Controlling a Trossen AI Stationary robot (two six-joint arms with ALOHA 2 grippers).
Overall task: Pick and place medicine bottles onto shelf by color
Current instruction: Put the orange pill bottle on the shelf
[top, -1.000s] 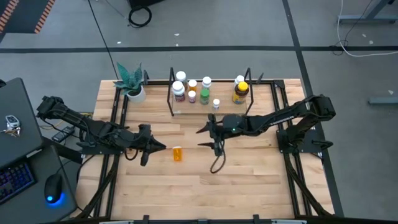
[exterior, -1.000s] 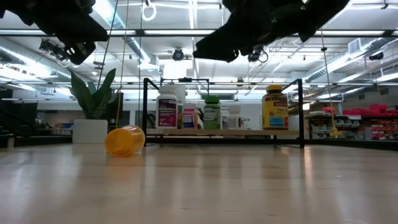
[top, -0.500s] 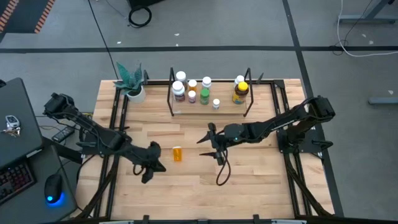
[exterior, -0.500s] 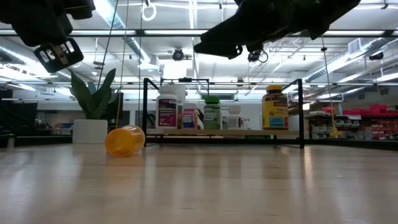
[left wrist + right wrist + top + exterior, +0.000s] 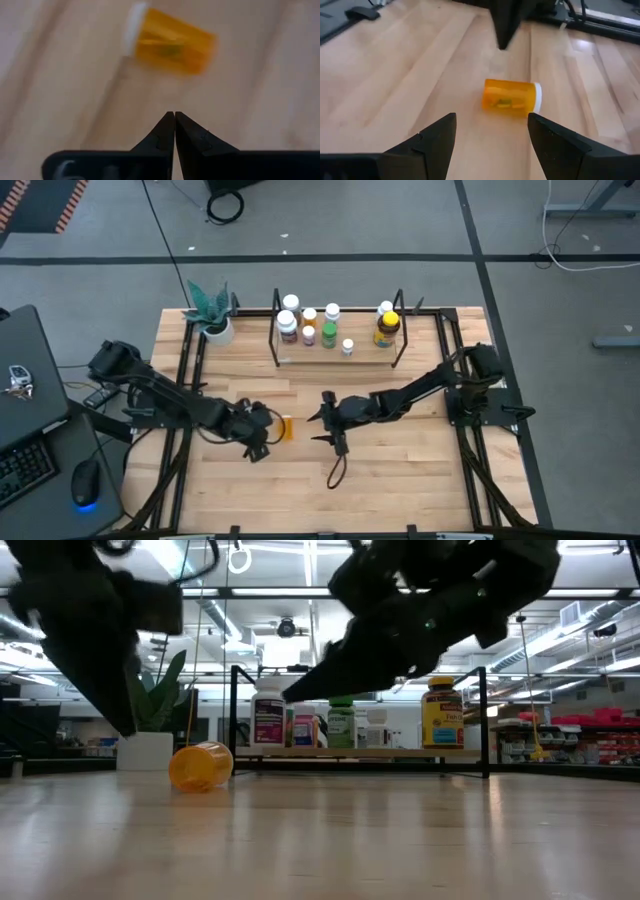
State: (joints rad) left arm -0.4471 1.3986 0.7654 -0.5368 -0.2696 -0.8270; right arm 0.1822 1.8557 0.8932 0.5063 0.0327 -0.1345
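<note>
Bottle: orange bottle point(image 5: 286, 428) lies on its side on bench point(image 5: 400, 470), between both tools, well short of shelf point(image 5: 338, 358)
Left tool point(image 5: 174, 116): tips together, just beside it
Right tool point(image 5: 491, 131): fingers apart, facing it
Advice: straddle the body squarely to stop it rolling

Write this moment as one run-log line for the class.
orange bottle: lying on table, not on shelf | left gripper: shut, beside bottle | right gripper: open, facing bottle

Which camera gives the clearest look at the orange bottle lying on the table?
The right wrist view: the orange bottle lies sharp between the right claw's open fingers, white cap and contents visible. The left wrist view shows it blurred, the high view tiny, the low view end-on.
</note>
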